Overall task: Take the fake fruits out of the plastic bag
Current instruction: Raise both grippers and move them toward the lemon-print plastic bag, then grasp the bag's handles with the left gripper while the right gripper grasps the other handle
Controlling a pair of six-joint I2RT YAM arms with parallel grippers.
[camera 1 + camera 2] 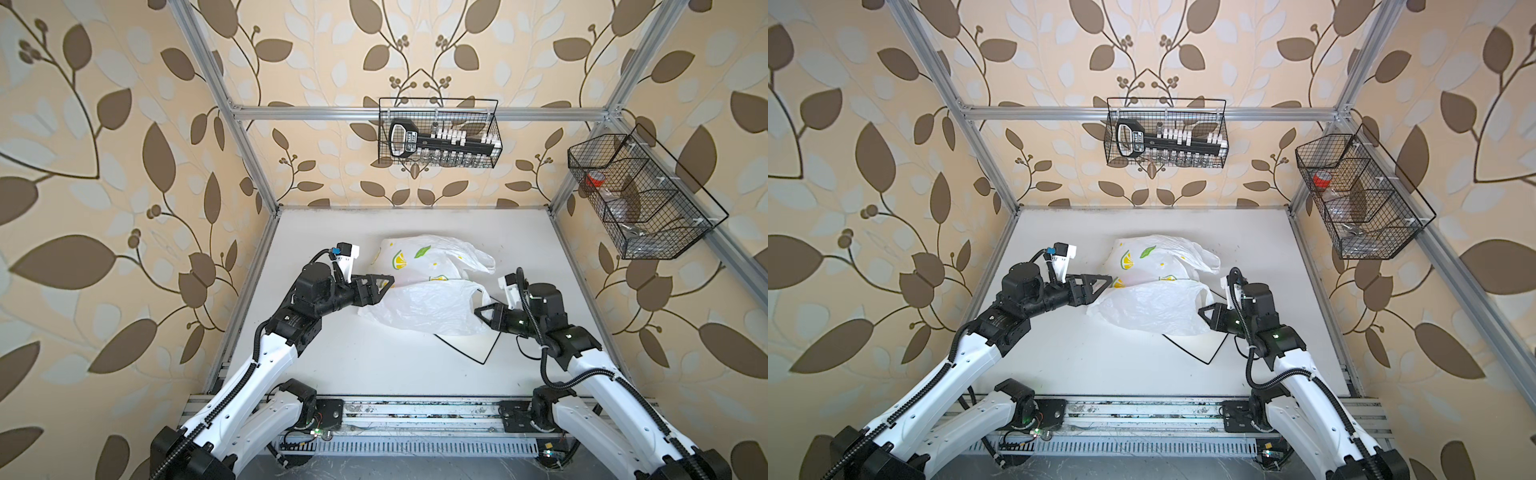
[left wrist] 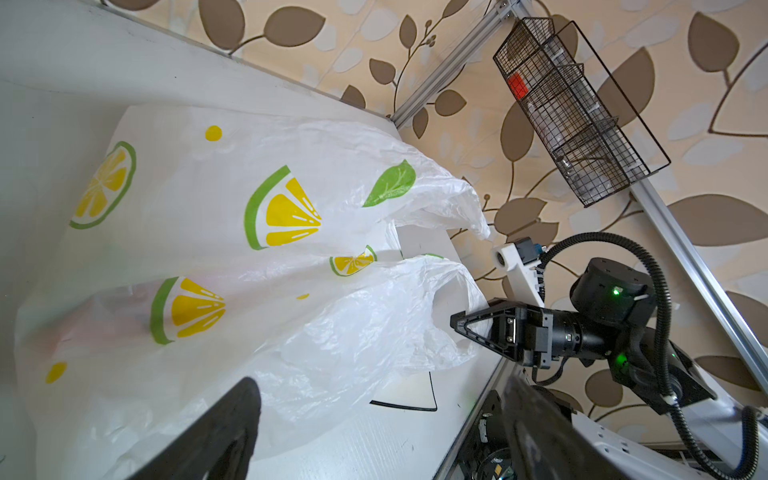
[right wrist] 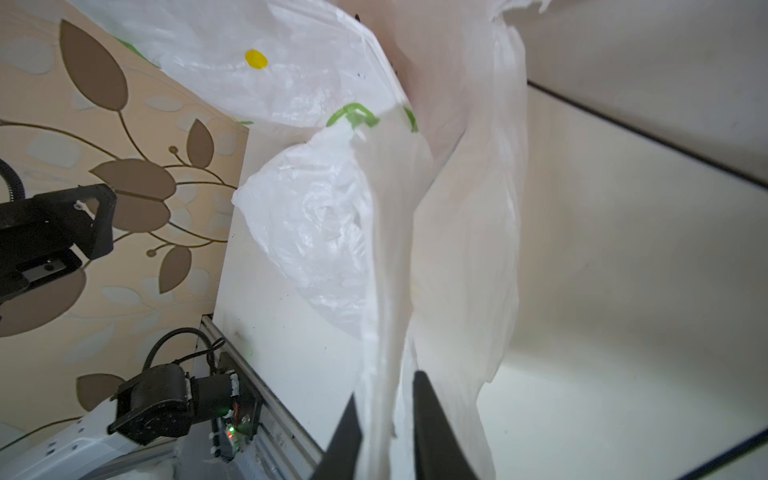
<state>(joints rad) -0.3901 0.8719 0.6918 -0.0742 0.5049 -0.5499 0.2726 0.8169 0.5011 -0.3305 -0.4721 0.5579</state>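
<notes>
At counter's (image 1: 374,365) right, reaches low, pinches plastic bag (image 1: 428,307) in right tool (image 3: 386,399), plain only from right wrist; holds left tool (image 1: 386,286) wide beside it.

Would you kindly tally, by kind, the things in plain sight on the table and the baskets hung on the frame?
plastic bag: 1
square black-rimmed plate, partly under the bag: 1
wire baskets: 2
Total: 4

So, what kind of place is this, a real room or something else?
Probably a robot test cell, not a real room: an aluminium frame carries leaf-print wall panels and wire baskets around a white table.
</notes>
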